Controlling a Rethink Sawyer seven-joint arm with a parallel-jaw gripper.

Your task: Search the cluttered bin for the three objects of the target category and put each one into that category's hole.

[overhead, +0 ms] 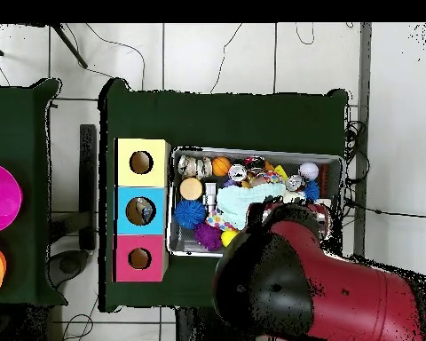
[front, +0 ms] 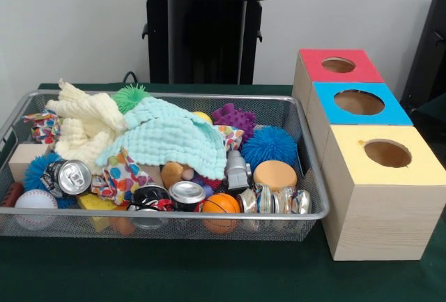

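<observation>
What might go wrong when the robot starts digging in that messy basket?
The blue cloth and yellow cloth cover much of the basket, so things under them may be missed. A grab could snag cloth and drag toys out. The cans and balls lie tightly packed, so one may slip or roll away.

A bench covered in dark green cloth is carrying two things. A wire mesh bin is sitting directly on it toward the left in the front view, its rim running well back from the bench's near edge. Just beside the bin's right end, a row of three pale wooden boxes is standing on the cloth, pressed side to side: the yellow-topped box nearest the camera, the blue-topped box in the middle, and the red-topped box farthest back. Each top is showing one round hole.
</observation>
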